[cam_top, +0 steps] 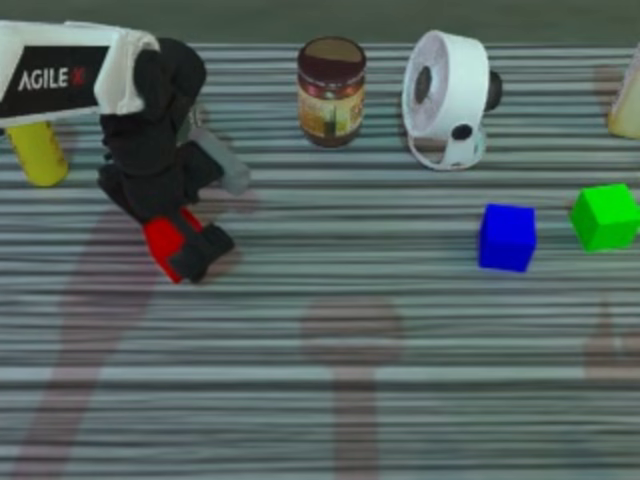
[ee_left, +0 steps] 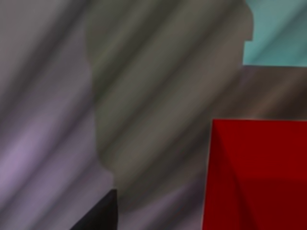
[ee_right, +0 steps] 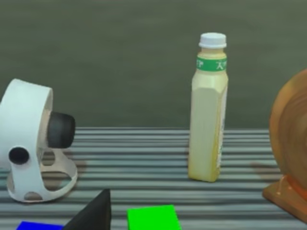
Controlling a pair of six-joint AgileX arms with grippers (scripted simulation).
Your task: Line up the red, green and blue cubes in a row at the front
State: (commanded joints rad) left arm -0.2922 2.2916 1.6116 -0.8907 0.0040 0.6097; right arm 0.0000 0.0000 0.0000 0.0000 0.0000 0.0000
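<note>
At the worktop's (cam_top: 330, 400) left, the left hand (cam_top: 180, 245) is clamped on the red cube (cam_top: 160, 240). Far right, blue cube (cam_top: 507, 237) and green cube (cam_top: 605, 216) sit apart, green near the edge. Open striped surface spans the front.

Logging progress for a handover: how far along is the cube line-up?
Nothing is lined up yet. In hand: the left gripper is down around the red cube at the table's left. Left to do: the blue cube and green cube sit untouched at the right; the right arm is out of the top view.
</note>
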